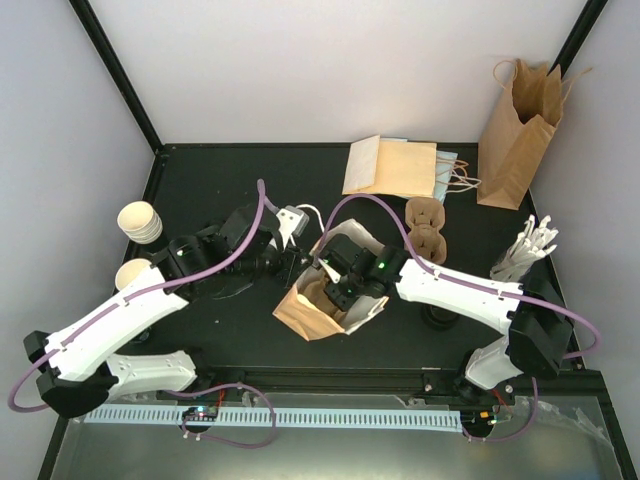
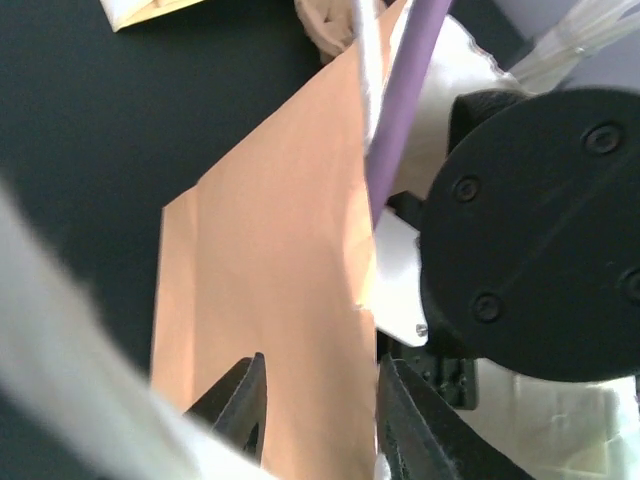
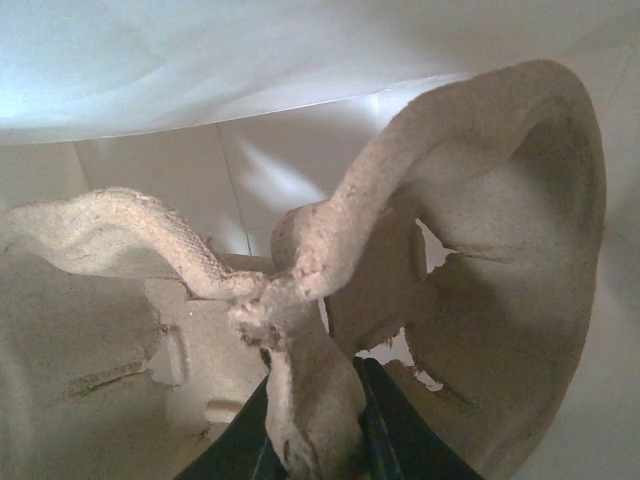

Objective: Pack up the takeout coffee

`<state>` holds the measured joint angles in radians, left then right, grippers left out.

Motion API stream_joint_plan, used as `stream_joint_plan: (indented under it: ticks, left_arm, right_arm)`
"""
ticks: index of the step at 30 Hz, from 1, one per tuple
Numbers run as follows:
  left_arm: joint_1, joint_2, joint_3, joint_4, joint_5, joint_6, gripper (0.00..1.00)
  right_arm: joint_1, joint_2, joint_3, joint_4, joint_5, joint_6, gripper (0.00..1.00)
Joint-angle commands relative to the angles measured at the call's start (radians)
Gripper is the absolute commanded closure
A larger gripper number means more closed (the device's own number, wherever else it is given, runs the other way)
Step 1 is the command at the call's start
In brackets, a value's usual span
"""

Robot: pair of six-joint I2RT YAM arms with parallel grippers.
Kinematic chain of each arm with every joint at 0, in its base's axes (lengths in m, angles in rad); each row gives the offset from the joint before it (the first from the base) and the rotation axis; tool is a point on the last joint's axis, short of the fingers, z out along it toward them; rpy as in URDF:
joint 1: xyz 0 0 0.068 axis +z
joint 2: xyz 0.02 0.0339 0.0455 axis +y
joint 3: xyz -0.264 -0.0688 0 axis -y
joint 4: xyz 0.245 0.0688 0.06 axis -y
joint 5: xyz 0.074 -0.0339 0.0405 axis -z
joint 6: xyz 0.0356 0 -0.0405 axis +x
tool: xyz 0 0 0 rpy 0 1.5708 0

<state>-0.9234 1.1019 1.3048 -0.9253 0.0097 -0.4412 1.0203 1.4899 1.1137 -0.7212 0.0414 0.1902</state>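
Holding carrier: right gripper [image 3: 315, 420] clamps pulp cup carrier [image 3: 480, 250] inside kraft bag [image 1: 297, 310].
Left gripper [image 2: 322, 372]: jaws apart at the bag's wall.
Kraft bag: standing upright on bench [image 1: 240, 335].

Even bright light; soft shadows; left wrist foreground blurred; right wrist view pale.

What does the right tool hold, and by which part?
The right tool pinches the pulp cup carrier by its middle ridge, inside the paper bag.
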Motion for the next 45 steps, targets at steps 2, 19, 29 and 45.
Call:
stream_joint_plan:
  ticks: [2,19,29,45]
  left_arm:
    - [-0.006,-0.018,0.026,-0.075,-0.095,-0.015,0.78]
    - [0.026,-0.138,-0.055,-0.029,-0.169,-0.007,0.98]
    - [0.048,-0.162,-0.109,0.043,-0.119,-0.012,0.99]
    - [0.117,-0.188,-0.125,0.045,-0.115,-0.009,0.99]
  right_arm:
    - [-0.002,0.021,0.01,0.01,0.012,-0.04,0.83]
    - [-0.002,0.075,0.066,-0.014,-0.023,-0.152,0.83]
    - [0.006,0.161,0.13,-0.094,-0.06,-0.233,0.83]
    - [0.019,0.293,0.186,-0.123,-0.037,-0.288,0.83]
